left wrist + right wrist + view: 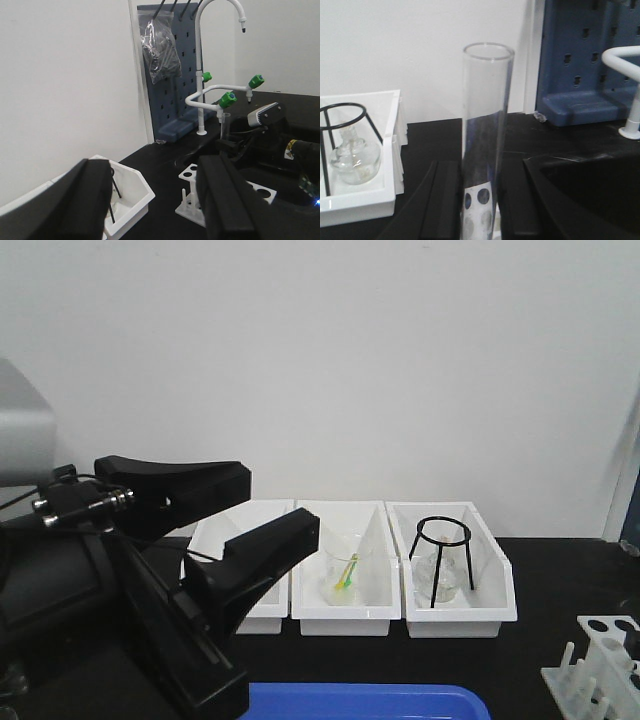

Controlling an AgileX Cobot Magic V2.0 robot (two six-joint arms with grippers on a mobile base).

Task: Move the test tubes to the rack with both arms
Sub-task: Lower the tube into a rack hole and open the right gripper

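The right end effector [479, 172] is gripping one test tube [487, 115], w/ a black finger [442, 200] pressing on each side of the lower glass. The tube is standing upright: long axis vertical, open round rim pointing up, bottom end running off the lower edge of the right wrist view. White plastic w/ round holes is showing through the glass low down, but can't tell if the tube is touching it. From the left wrist cam the same tube [224, 125] is sticking straight up out of the right arm, near the rack [192, 195], which is sitting on the black bench [165, 150] at the front right, pegs upright. The left end effector [275, 505] is hanging open over the bench's left side, its fingers spread wide apart w/ nothing btwn them. Behind, three white bins [450, 615] are lining up along the wall: the middle one is holding a beaker [345, 575] w/ a green-yellow stick [348, 573], the right one a black tripod [441, 550] over a glass flask [355, 157]. A blue tray [360, 702] is lying at the front edge.
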